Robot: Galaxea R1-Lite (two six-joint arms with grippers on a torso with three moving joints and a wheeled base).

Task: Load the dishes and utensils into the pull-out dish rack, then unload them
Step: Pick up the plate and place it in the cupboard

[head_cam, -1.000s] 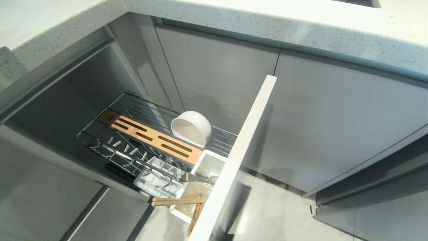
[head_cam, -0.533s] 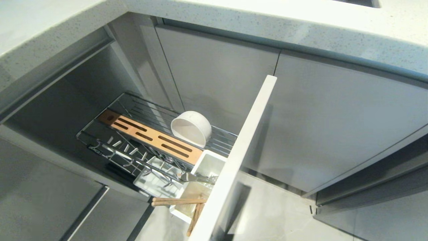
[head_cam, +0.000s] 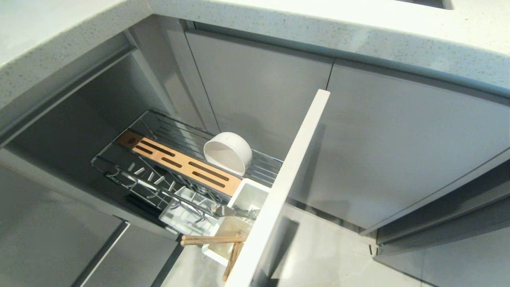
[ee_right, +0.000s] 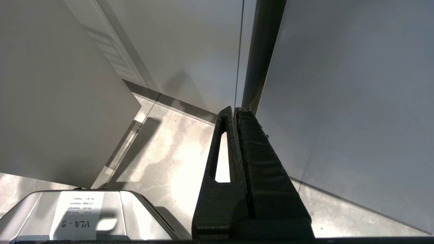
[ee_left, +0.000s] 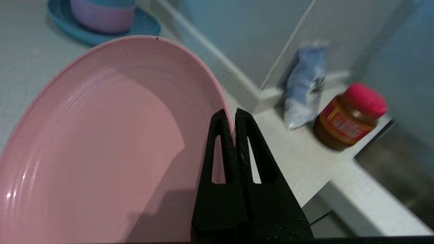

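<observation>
A salmon-pink plate (ee_left: 101,142) is pinched at its rim by the left claw (ee_left: 234,113), whose two black fingers are pressed together on the edge. The plate is held tilted above a pale speckled surface (ee_left: 27,64), where a red-lidded jar (ee_left: 349,117) and a blue-white packet (ee_left: 305,88) are seen nearby. The right claw (ee_right: 234,110) is closed on nothing and is seen low above the floor (ee_right: 162,152) beside grey cabinet doors (ee_right: 339,101). In the head view, the pull-out dish rack (head_cam: 255,167) is drawn out; a white bowl (head_cam: 228,153) is tipped on its side on the wires, and chopsticks (head_cam: 213,240) and a spoon (head_cam: 235,212) are lodged in the white caddy (head_cam: 249,195). Neither claw is seen there.
</observation>
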